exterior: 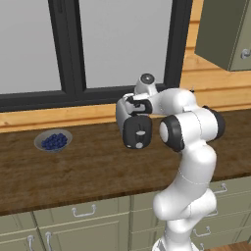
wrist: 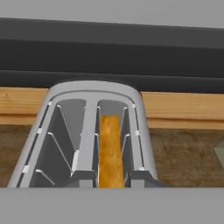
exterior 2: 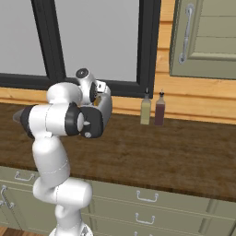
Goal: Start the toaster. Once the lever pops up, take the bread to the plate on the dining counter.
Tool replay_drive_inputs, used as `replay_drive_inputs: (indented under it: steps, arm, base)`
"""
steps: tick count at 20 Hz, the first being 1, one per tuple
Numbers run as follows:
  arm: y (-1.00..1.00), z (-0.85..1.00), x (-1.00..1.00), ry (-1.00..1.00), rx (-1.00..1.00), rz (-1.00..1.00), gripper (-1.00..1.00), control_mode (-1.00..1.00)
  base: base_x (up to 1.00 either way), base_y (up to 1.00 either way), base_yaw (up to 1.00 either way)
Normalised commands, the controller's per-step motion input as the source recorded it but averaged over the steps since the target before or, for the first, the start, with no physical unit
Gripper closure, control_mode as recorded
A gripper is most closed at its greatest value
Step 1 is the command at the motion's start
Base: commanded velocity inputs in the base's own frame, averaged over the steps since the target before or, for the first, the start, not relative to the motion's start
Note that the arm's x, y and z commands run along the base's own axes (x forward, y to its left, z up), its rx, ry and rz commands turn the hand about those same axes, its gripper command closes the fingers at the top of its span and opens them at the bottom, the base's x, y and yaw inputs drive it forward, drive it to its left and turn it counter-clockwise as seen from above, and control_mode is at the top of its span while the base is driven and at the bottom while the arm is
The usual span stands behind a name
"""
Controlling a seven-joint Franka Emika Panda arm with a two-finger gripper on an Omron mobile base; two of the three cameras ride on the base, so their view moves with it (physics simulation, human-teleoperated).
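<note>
The toaster [exterior: 137, 131] stands on the wood worktop under the window, its black end panel facing the base, with the grey lever [exterior: 140, 132] above a pale dial. My hand hangs right over it. In the hand view I look down into the toaster [wrist: 65, 131]. The orange-tan bread [wrist: 109, 146] stands upright in the right slot. My gripper [wrist: 111, 177] straddles the slice, one dark fingertip [wrist: 84, 176] on each side, with slim gaps to the bread. The plate and the dining counter are out of view.
A grey bowl of blue berries [exterior: 53, 141] sits on the worktop [exterior: 88, 171] to the left. Two bottles [exterior 2: 152, 109] stand against the back wall to the right. A wall cabinet [exterior 2: 207, 37] hangs at the upper right, with drawers below the worktop's front edge.
</note>
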Motion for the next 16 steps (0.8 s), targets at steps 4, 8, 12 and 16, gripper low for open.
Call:
replay_drive_inputs:
  steps: [4, 8, 12, 16]
  arm:
    - [-0.23, 0.12, 0.01, -0.01, 0.10, 0.00, 1.00, -1.00]
    - [-0.24, 0.50, 0.00, -0.06, 0.19, -0.01, 1.00, -1.00]
    - [-0.40, 0.79, -0.01, -0.13, 0.26, -0.13, 1.00, -1.00]
    - [-0.37, 0.88, -0.33, -0.18, 0.22, -0.14, 1.00, -1.00]
  base:
    - [0.00, 0.00, 0.00]
    - [0.00, 0.00, 0.00]
    - [0.00, 0.00, 0.00]
    - [0.00, 0.00, 0.00]
